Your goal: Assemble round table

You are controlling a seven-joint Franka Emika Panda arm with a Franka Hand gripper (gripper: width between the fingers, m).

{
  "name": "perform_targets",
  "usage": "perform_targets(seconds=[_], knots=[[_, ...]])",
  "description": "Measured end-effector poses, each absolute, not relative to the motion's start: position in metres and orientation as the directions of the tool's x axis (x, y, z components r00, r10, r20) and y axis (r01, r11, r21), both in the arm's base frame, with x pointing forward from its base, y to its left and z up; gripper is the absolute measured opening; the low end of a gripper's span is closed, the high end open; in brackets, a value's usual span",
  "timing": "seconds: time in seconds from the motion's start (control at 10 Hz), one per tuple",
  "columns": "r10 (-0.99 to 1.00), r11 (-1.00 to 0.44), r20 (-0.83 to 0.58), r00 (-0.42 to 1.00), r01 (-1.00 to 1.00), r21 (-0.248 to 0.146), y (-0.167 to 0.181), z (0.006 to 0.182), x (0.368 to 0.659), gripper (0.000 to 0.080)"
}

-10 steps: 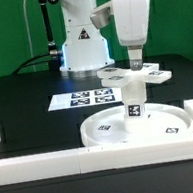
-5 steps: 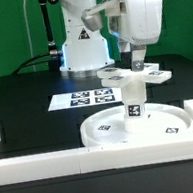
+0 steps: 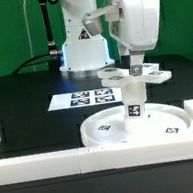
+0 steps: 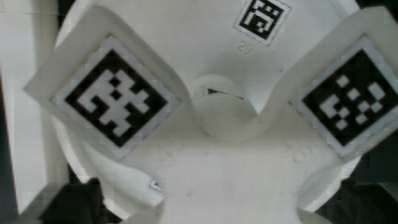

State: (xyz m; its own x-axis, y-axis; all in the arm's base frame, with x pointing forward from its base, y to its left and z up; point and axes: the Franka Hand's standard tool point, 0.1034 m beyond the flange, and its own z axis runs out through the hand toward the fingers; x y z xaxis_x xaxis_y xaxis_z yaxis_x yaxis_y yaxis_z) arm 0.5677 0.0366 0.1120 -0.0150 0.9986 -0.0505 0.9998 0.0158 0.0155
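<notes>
**Foot on the leg, tool spread wide above it**

Black worktop (image 3: 25,106) fills the scene under a green backdrop, with straight white border rails (image 3: 54,160) along the near edge and the marker board (image 3: 83,100) lying flat toward the back, in front of the arm's base.

Close to the near rail sits the large rimmed disc (image 3: 105,129), lying flat so its central hub faces up. From that hub rises the short cylindrical leg (image 3: 134,107), upright and tagged on its side. On top of the leg rests the cross-shaped foot (image 3: 134,74), its tagged lobes spreading out level. The table is thus being built upside down, top on the worktop, which gives the widest and steadiest base and lets each part be pushed or turned down onto the one below. Whether the foot is fully seated or screwed home cannot be told from these views.

The arm reaches forward from its base and points its wrist straight down over the stack. The tool (image 3: 136,66) hangs at the level of the foot's centre, its jaws standing most of the way open; nothing appears to be held, though how the fingers lie against the foot is hidden in the exterior view. The wrist view is filled by the foot (image 4: 214,120), two tagged lobes flanking its raised middle, so the camera sits very near and roughly centred on it. That vertical, centred pose suits a next grasp on the foot's middle to turn or press it, in my judgement.
</notes>
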Motion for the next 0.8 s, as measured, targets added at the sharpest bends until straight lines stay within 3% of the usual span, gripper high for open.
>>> perform_targets(seconds=[0.7,0.8], knots=[[0.998,-0.007,-0.054,0.007,1.0,-0.001,0.0363,0.1013,0.5644,0.0649],[0.998,-0.007,-0.055,0.007,1.0,-0.001,0.0363,0.1013,0.5644,0.0521]])
